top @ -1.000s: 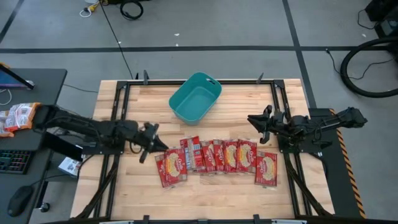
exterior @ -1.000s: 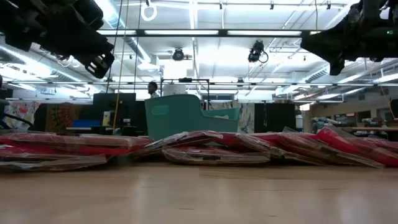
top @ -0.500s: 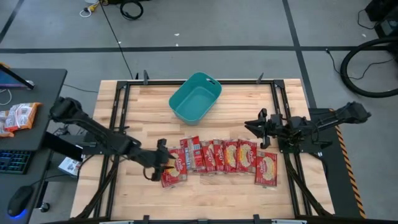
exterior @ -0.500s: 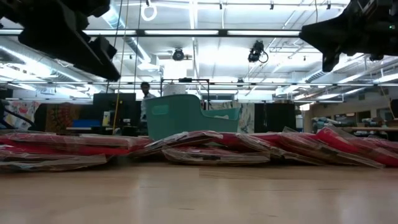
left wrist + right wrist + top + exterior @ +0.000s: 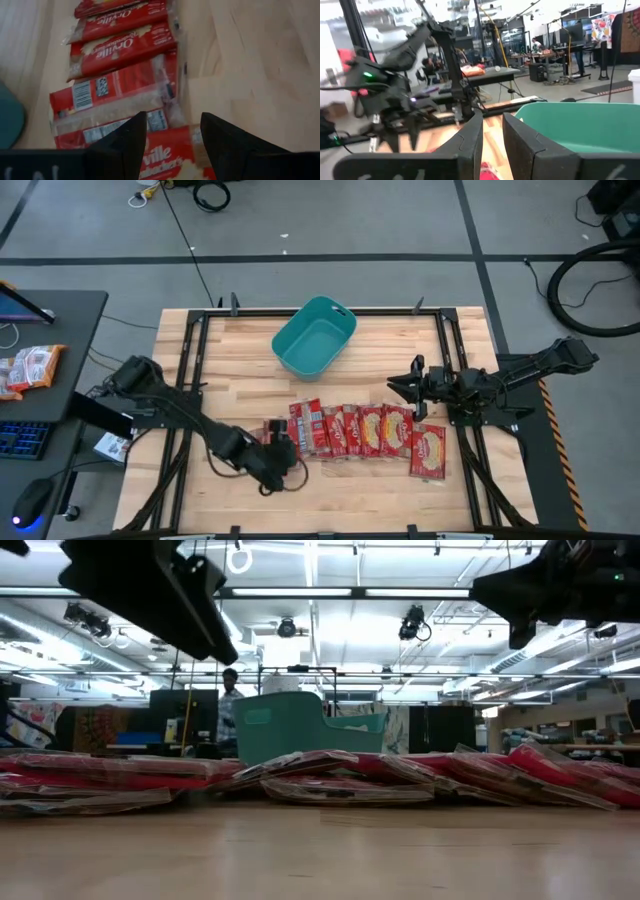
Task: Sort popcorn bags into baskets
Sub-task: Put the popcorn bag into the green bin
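Observation:
Several red popcorn bags (image 5: pixel 365 430) lie flat in an overlapping row across the table's middle, also seen in the low view (image 5: pixel 300 775). The teal basket (image 5: pixel 315 340) stands behind them near the far edge. My left gripper (image 5: pixel 278 460) hovers open over the row's left-end bag (image 5: pixel 170 155), one finger to each side above it, and hides most of that bag from above. My right gripper (image 5: pixel 400 385) hangs in the air above the table's right side. It points toward the basket (image 5: pixel 580 125), and a narrow empty gap shows between its fingers (image 5: pixel 492 137).
Black frame rails (image 5: pixel 190 370) run along the table's left and right sides. A side desk on the left carries an orange-and-white packet (image 5: pixel 25 368). Bare wood (image 5: pixel 340 500) lies between the row and the near edge. A person (image 5: pixel 230 690) stands in the room behind.
My left gripper has swung from the left of the row toward the near edge and to the right. It now hangs over the left-end bag. My right gripper has drifted a little toward the table's left. The bags have kept their places.

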Tool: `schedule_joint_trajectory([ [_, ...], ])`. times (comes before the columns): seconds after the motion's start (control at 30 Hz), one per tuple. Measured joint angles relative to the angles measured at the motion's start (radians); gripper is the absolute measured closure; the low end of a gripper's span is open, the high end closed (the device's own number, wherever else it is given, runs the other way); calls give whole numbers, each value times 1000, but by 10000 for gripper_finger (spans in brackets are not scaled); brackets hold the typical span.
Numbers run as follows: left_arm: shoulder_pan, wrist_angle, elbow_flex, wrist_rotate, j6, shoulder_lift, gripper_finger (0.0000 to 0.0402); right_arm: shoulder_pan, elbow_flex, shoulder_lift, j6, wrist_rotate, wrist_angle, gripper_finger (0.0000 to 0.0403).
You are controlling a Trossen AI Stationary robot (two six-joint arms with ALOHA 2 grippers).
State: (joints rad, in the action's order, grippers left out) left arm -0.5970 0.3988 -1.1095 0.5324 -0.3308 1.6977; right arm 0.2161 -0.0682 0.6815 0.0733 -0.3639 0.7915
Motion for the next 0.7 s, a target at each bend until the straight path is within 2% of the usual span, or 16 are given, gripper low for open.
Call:
schedule_joint_trajectory([
  [0.17,-35,79,-106,65,-53,116,209,0,-12,31,-76,0,-2,322],
  [0.37,-47,97,-185,41,-59,225,205,-1,-12,37,-157,0,-4,323],
  [0.53,-47,108,-225,-2,-94,277,168,-2,-12,37,-203,0,-14,323],
  [0.7,-55,126,-231,0,-72,307,136,-3,-12,37,-216,-1,-25,324],
])
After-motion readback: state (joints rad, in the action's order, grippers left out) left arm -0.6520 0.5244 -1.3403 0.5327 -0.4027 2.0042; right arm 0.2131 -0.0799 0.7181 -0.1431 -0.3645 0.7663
